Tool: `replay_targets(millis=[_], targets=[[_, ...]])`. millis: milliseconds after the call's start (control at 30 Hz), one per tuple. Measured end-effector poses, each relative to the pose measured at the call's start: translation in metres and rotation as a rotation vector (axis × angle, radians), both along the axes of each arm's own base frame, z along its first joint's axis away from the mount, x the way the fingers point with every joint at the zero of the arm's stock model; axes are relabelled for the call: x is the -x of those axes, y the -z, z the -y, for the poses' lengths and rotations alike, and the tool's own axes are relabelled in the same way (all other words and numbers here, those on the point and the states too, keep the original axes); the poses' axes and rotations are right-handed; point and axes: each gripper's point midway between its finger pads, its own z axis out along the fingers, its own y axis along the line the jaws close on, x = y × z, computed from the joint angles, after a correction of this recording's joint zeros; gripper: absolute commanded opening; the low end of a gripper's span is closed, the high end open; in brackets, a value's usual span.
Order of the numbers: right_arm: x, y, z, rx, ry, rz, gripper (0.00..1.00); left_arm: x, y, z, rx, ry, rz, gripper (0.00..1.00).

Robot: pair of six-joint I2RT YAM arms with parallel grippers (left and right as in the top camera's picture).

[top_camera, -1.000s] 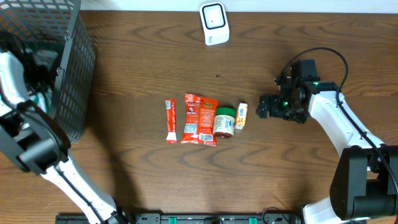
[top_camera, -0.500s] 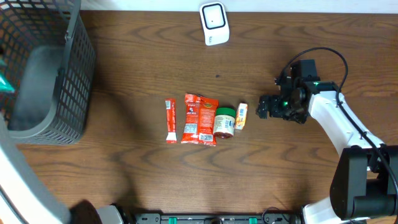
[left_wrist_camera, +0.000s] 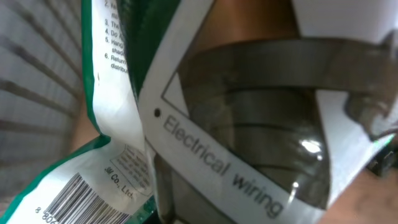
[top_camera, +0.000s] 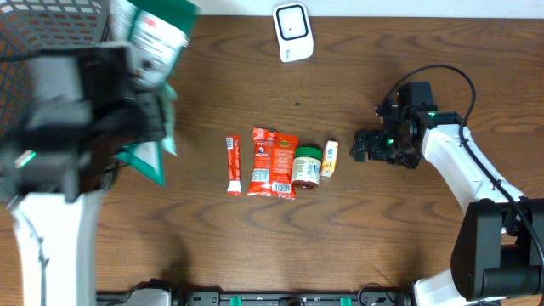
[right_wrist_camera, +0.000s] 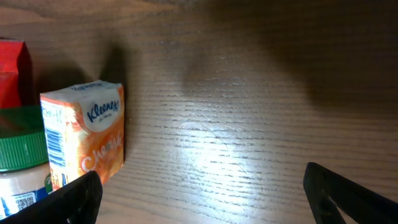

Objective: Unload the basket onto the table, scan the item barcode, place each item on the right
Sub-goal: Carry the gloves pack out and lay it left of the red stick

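Observation:
My left gripper (top_camera: 143,104) hangs high above the table's left side, close under the overhead camera and blurred, shut on a green and white package (top_camera: 158,32). In the left wrist view that package (left_wrist_camera: 186,37) fills the frame and hides my fingers. It has a clear window, the words "Electrical wiring", and a barcode (left_wrist_camera: 69,198) at the lower left. The white scanner (top_camera: 292,32) lies at the table's far edge. My right gripper (top_camera: 364,146) rests low and open, just right of the row of items, with nothing between its fingers (right_wrist_camera: 73,200).
A row lies mid-table: a red stick (top_camera: 233,165), a red packet (top_camera: 273,162), a green-lidded jar (top_camera: 306,167) and an orange Kleenex pack (top_camera: 329,158), which also shows in the right wrist view (right_wrist_camera: 84,134). A grey plastic basket (top_camera: 38,25) stands at the far left, partly hidden by my left arm.
My left arm has risen out of the basket and swung right, toward the camera, with the green and white package in its grip. The right arm has not moved.

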Motion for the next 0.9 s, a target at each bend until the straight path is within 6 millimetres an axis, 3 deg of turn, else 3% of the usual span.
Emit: replay_targets(millis=[167, 267, 333, 633, 667, 767, 900], targets=[[0.000, 0.000, 0.000, 0.000, 0.000, 0.000, 0.99, -0.013, 0.126, 0.031, 0.011, 0.029, -0.249, 0.07], [0.000, 0.000, 0.000, 0.000, 0.000, 0.000, 0.99, -0.008, 0.182, 0.044, 0.007, 0.040, -0.343, 0.07], [0.000, 0.000, 0.000, 0.000, 0.000, 0.000, 0.99, -0.011, 0.202, 0.047, 0.013, 0.027, -0.362, 0.07], [0.000, 0.000, 0.000, 0.000, 0.000, 0.000, 0.99, -0.019, 0.252, 0.048, 0.000, -0.008, -0.472, 0.08], [0.000, 0.000, 0.000, 0.000, 0.000, 0.000, 0.99, -0.018, 0.257, 0.048, -0.003, -0.009, -0.485, 0.26], [0.000, 0.000, 0.000, 0.000, 0.000, 0.000, 0.99, -0.016, 0.267, 0.047, -0.014, -0.008, -0.517, 0.61], [0.000, 0.000, 0.000, 0.000, 0.000, 0.000, 0.99, -0.015, 0.270, 0.048, -0.004, -0.015, -0.529, 0.72]])
